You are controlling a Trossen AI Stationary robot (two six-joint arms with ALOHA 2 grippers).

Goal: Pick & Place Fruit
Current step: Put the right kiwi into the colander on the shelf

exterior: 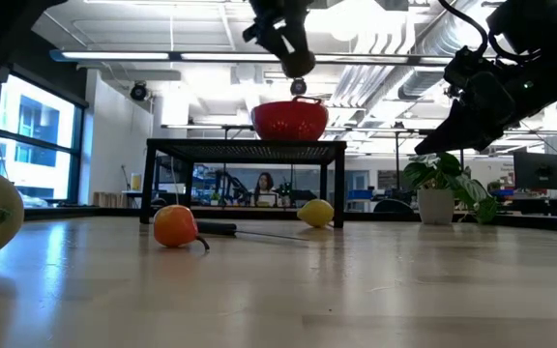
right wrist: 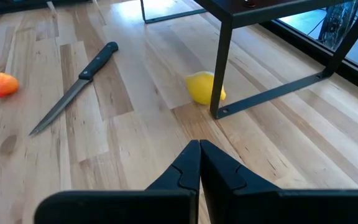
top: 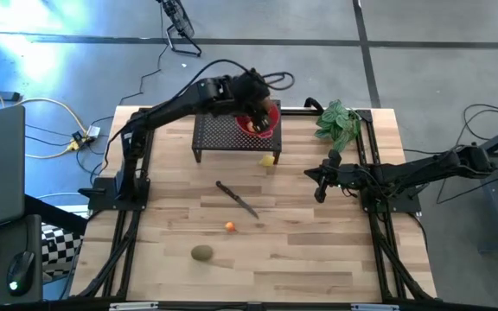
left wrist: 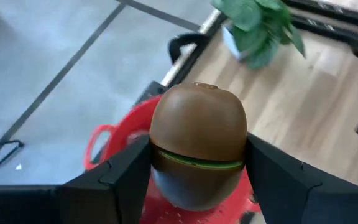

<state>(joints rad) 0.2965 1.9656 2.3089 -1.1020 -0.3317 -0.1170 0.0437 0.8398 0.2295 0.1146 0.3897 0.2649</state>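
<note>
A brown kiwi with a green band round its middle fills the left wrist view, nearest the lens. The left gripper has it pinched between both dark fingers, jaws spread abt as wide as the fruit. Under it sits a red bowl.

Largest to smallest:
- Wooden table, light planks, black frame rails along the sides.
- Left arm reaches over the table's far side; its gripper hangs w/ the kiwi right above the bowl.
- Right arm at the table's right edge, right gripper low over the wood, jaws fully closed, holding nothing.
- Black mesh rack at the far side, bowl on top at its right end.
- Green leafy plant at the far right corner.
- Dark-handled knife lying flat mid-table.
- Second kiwi, near side of the table, left of centre.
- Yellow lemon on the wood, touching the rack's leg.
- Small orange fruit between knife & second kiwi, apart from both.

Low view: a person seated far back in the room, seen through the rack.
</note>
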